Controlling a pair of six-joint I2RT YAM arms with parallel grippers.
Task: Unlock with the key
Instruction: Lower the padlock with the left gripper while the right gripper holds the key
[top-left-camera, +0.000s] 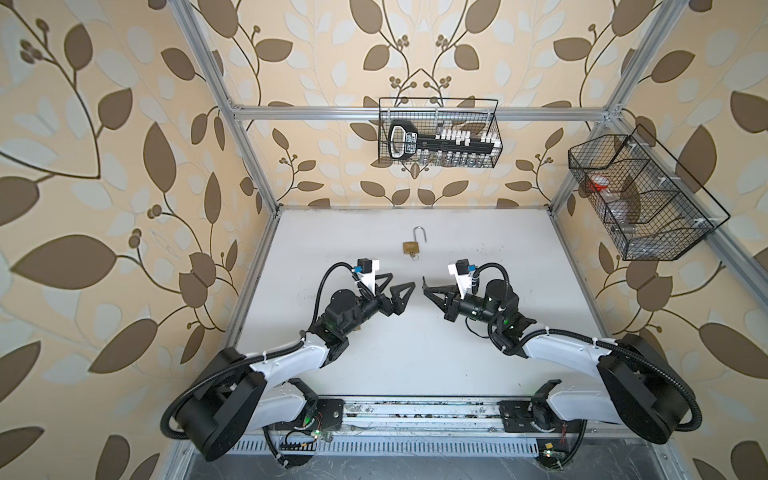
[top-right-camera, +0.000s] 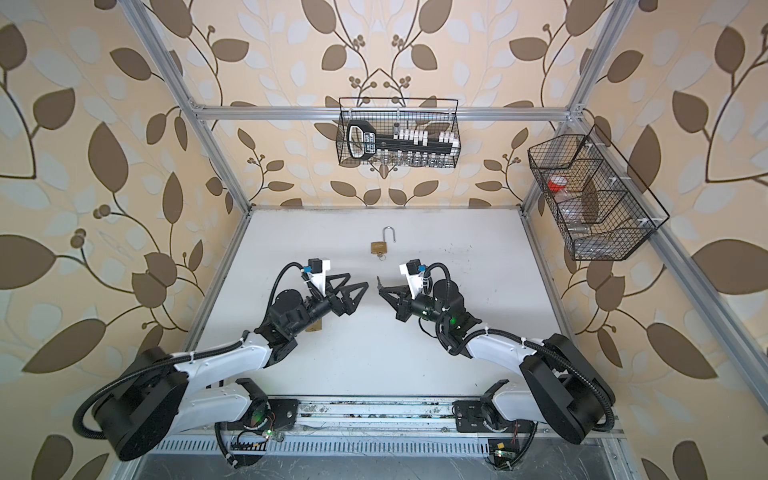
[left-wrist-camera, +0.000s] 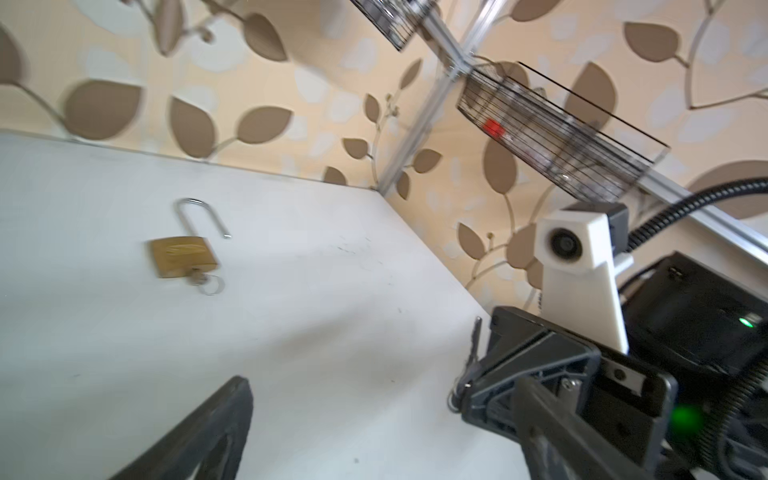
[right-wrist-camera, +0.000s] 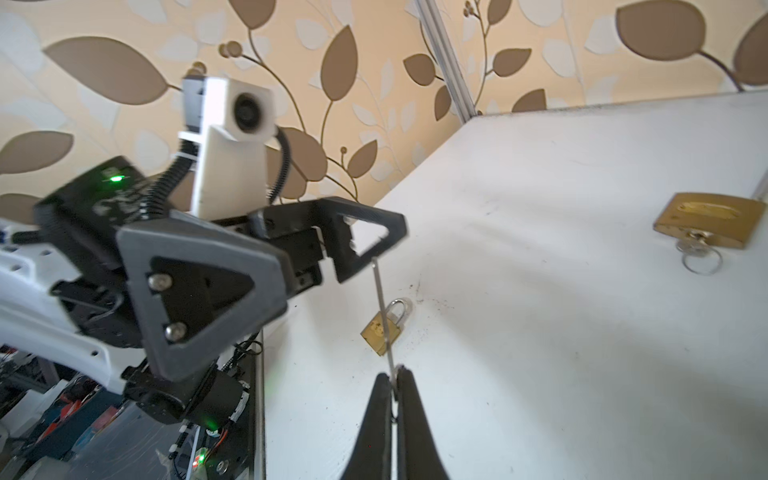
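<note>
R fingers pressed together, pinching key near its head; blade sticks out clear past the tips. R gripper sits mid-table, tips aimed at 9 o'clock. L gripper faces it from near by, fingers spread wide, nothing btwn them.

Risks: it's a thin tip pinch, so key could pivot or slip if blade meets a keyway off-line. Shut lock lies loose on table at approx 7 o'clock of L gripper, half under L arm. Unbraced it'd prob skid, and the arm blocks the approach. Open lock at 12 o'clock has its shackle sprung and its own key in it, so it's the wrong target.

Key axis: in a top view it reads approx 12–6, tip twd 12 o'clock, crosswise to R fingers. It's not aimed at shut lock and needs a re-aim.
</note>
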